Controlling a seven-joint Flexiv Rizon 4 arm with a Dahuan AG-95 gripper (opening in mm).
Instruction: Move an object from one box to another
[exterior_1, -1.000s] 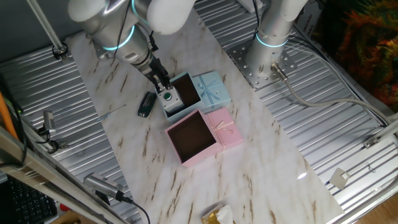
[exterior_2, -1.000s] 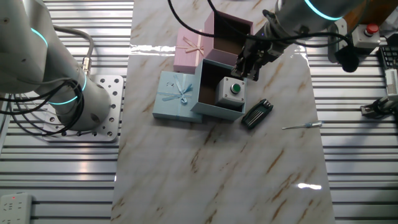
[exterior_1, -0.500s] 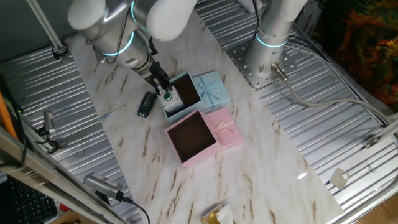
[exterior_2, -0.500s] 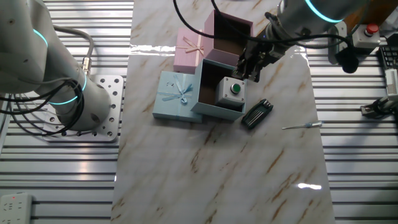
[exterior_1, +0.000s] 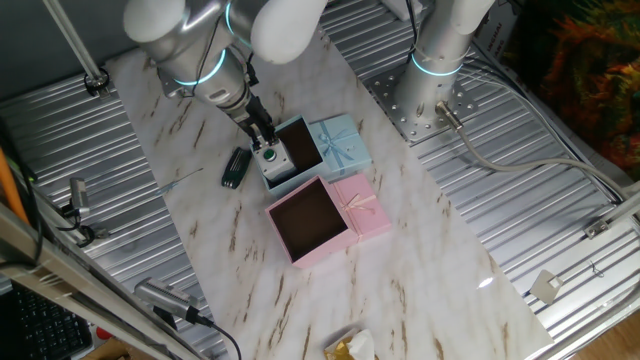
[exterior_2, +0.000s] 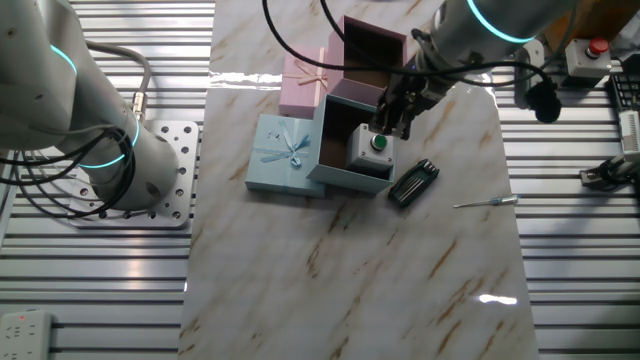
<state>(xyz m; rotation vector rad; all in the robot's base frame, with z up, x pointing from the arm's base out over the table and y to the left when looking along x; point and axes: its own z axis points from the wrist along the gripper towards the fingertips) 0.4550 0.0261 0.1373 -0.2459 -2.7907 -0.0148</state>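
End effector just above small white-grey block, round green button on top, finger gap unclear, blue box

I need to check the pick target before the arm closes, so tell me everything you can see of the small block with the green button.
The block is a small white-grey cube-like piece with a round green button on its top face. It sits upright inside the open light blue box, in the corner nearest the black gadget. The gripper hangs just above it; whether the fingers touch it cannot be told.
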